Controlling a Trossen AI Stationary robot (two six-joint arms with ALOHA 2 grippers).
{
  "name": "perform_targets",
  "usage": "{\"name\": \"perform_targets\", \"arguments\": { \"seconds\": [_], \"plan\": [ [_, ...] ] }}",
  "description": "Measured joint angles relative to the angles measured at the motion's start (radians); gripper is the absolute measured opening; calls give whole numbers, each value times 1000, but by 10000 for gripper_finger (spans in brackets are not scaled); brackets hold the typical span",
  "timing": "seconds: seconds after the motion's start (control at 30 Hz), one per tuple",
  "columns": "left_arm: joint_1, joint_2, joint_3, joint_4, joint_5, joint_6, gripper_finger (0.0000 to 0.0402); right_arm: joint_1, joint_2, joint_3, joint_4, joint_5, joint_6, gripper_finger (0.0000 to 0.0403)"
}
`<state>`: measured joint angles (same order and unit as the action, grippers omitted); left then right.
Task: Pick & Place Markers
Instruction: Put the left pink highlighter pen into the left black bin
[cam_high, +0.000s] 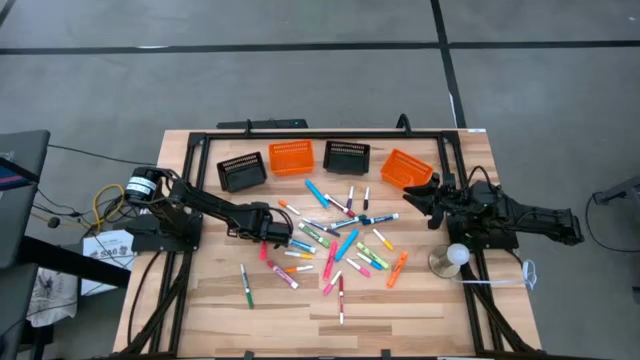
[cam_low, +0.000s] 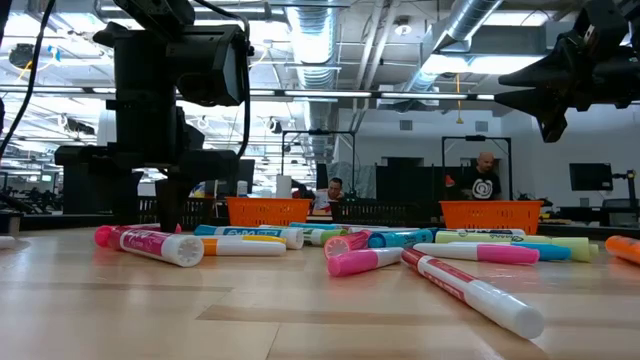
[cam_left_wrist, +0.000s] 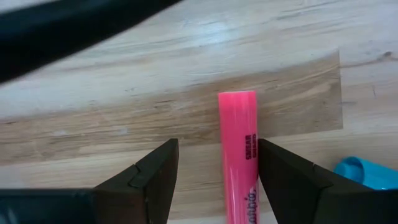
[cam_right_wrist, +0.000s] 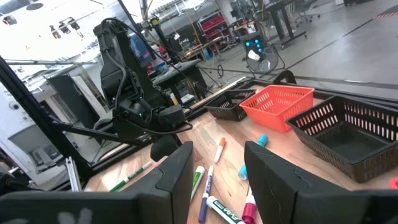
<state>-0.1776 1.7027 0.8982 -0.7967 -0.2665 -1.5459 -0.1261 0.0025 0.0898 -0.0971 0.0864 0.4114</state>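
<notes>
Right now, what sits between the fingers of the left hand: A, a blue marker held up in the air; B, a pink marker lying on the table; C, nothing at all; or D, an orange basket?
B: in the left wrist view the left hand has its fingers spread open on either side of a pink marker that lies flat on the wooden table.

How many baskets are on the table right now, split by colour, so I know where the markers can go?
Orange baskets: 2, one in the back row, one tilted at the right end.
Black baskets: 2, one at the left end, one right of centre.
Total: 4 baskets.
</notes>
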Motion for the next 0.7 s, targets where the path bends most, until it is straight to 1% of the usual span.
{"name": "perform_targets", "arguments": {
  "seconds": [0.1, 0.17, 0.3, 0.4, 0.57, 0.7],
  "plan": [
    [0, 0, 0, 2, -7, 0, 213, 0, 0, 0, 0, 0, 0, 134],
    [0, 0, 0, 3, -31, 0, 213, 0, 0, 0, 0, 0, 0, 134],
    [0, 0, 0, 4, -33, -1, 212, 0, 0, 0, 0, 0, 0, 133],
    [0, 0, 0, 5, -29, -1, 201, 0, 0, 0, 0, 0, 0, 133],
    [0, 0, 0, 25, 8, -2, 172, 0, 0, 0, 0, 4, 0, 131],
    [-1, -1, 2, 39, 64, -3, 157, 0, 0, 0, 0, 21, 0, 130]
  ]
}}
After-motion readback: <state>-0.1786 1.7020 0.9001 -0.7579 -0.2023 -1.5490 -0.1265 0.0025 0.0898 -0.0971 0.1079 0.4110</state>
